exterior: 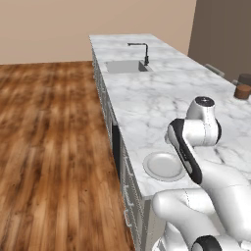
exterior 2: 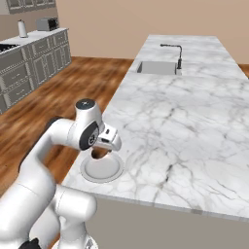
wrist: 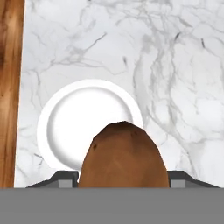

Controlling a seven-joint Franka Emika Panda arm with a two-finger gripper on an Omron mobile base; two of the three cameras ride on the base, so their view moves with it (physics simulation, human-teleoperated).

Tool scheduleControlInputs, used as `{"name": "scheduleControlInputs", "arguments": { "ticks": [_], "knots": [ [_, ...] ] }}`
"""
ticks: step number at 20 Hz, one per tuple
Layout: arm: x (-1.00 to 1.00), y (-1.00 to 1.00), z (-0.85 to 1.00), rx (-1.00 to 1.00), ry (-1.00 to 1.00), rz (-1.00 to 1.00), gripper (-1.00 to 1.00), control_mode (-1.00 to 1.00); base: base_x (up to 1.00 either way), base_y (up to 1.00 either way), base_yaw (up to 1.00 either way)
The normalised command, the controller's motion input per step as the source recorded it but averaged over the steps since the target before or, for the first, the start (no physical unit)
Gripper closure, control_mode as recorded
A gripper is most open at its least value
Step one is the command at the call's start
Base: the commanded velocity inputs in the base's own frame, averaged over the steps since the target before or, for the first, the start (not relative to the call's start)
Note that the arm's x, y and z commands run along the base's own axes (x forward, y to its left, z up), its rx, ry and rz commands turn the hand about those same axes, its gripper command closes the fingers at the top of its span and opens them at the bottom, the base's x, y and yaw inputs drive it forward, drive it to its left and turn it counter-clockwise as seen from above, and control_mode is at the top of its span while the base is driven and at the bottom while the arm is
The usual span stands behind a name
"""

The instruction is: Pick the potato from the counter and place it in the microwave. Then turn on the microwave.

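Gripping potato (wrist: 124, 155) between jaws, gripper (exterior 2: 104, 146) hangs above plain white plate (exterior: 163, 165) near counter (exterior: 162, 93) edge; potato lifted clear, likely raised for carry to microwave; finger tips mostly hidden behind potato in hand view; in right base view potato shows only as brown sliver under hand; sink (exterior 2: 156, 67) and black faucet (exterior 2: 178, 54) far along counter.

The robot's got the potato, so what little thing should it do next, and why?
Probably lift the potato straight up. The gripper is closed on it, hanging just above the white plate on the counter, and the microwave isn't nearby, so it likely needs height before carrying.
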Motion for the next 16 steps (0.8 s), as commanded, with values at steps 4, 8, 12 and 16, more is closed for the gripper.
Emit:
{"name": "scheduleControlInputs", "arguments": {
  "ticks": [4, 8, 12, 16],
  "knots": [
    [-0.58, -0.21, 0.52, 0.00, 0.00, 0.00, 1.00, -1.00, 0.00, 0.00, 0.00],
    [-0.61, -0.19, 0.66, 0.00, -0.03, 0.00, 1.00, -1.00, 0.00, 0.00, 0.00],
    [-0.60, -0.13, 0.70, 0.00, -0.08, 0.00, 1.00, -1.00, 0.00, 0.00, 0.00],
    [-0.80, -0.03, 0.66, 0.00, -0.13, 0.00, 1.00, -1.00, 0.00, 0.00, 0.00]
  ]
}}
